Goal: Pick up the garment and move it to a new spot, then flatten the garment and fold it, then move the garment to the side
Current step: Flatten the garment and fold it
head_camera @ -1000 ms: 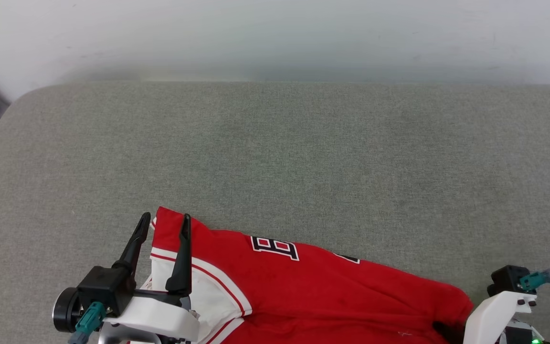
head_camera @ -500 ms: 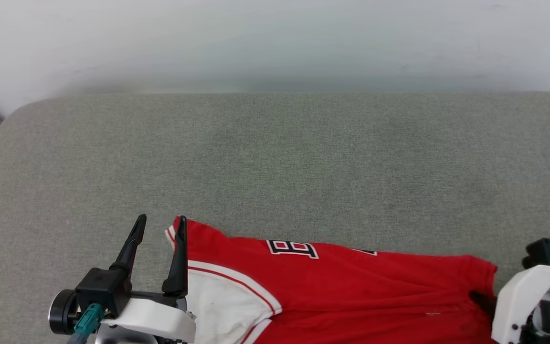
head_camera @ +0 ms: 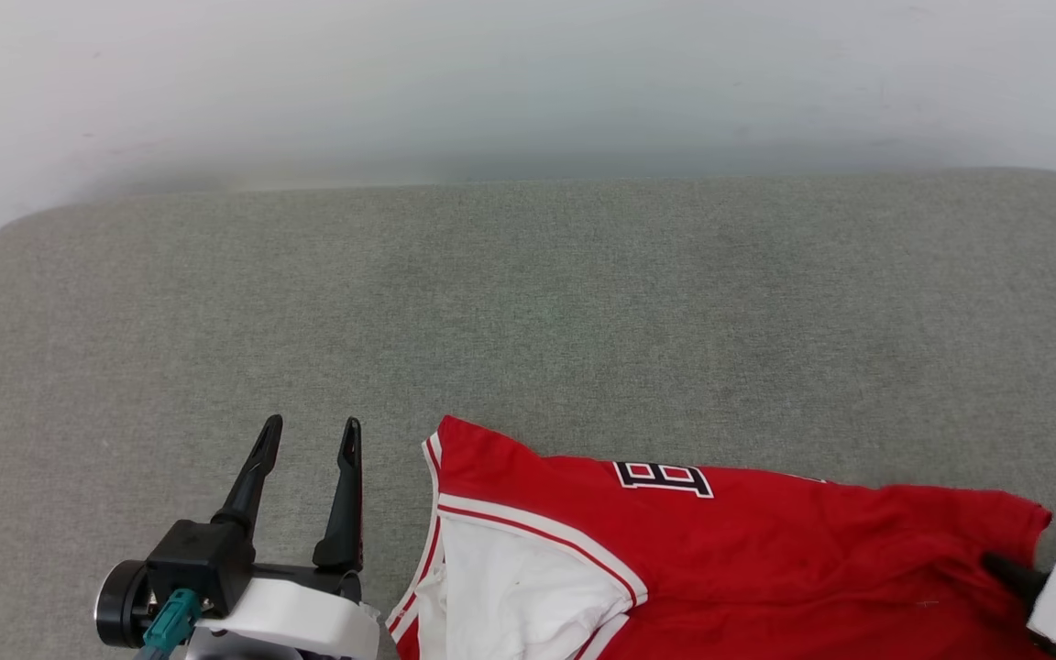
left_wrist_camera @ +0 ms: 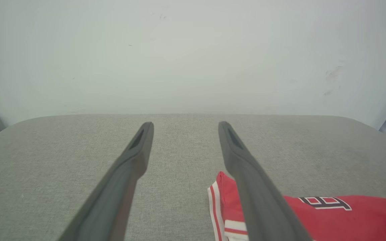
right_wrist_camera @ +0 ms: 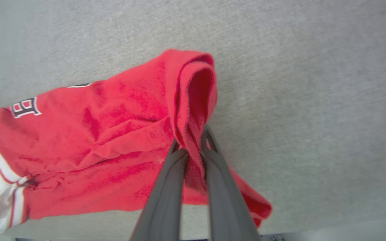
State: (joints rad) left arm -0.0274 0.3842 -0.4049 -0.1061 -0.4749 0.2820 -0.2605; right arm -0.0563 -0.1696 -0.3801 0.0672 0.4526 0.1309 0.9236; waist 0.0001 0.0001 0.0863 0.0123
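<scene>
A grey upholstered surface (head_camera: 528, 302) with rounded corners takes up most of the head view, with a pale wall (head_camera: 528, 82) across the top of the frame. The red jersey T-shirt (head_camera: 766, 559) lies along the bottom edge of the head view, from just left of centre to the lower right corner, resting on the grey fabric and crumpled rather than spread flat. Its white sleeve (head_camera: 519, 587) sits at the bottom centre, edged by red-and-white striped trim (head_camera: 432, 513). The left gripper (head_camera: 312, 426) is at the lower left of the head view, its two dark fingers spread wide with bare grey fabric between them, just left of the shirt's striped edge and apart from it. In the left wrist view the left gripper (left_wrist_camera: 185, 125) is empty and the shirt (left_wrist_camera: 347, 217) lies at the lower right. The right gripper (right_wrist_camera: 191, 144) is pinched narrow on a bunched fold of the shirt's red cloth (right_wrist_camera: 112, 134), at the lower right corner of the head view (head_camera: 1005, 570). A black, white-outlined "B" (head_camera: 663, 477) shows on the red cloth.
</scene>
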